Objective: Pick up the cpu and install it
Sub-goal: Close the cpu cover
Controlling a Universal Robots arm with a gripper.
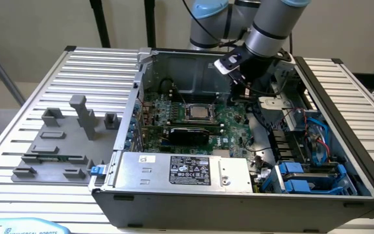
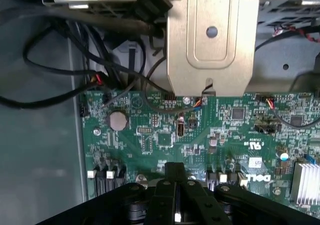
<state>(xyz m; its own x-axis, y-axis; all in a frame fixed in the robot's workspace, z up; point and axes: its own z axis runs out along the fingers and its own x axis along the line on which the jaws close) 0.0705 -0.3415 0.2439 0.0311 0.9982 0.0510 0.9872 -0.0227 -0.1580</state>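
One cpu (image 1: 198,112) sits on the motherboard (image 1: 233,123). One arm (image 1: 268,27) leans down into the case (image 1: 174,73), its gripper (image 2: 176,175) closed, holding nothing.

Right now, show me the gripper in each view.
Exterior view: gripper inside the case, above the motherboard, to the exterior view's right of the cpu.
Wrist view: gripper, shut, close to the camera, over the motherboard.
Shared landmark: the green motherboard under the gripper.
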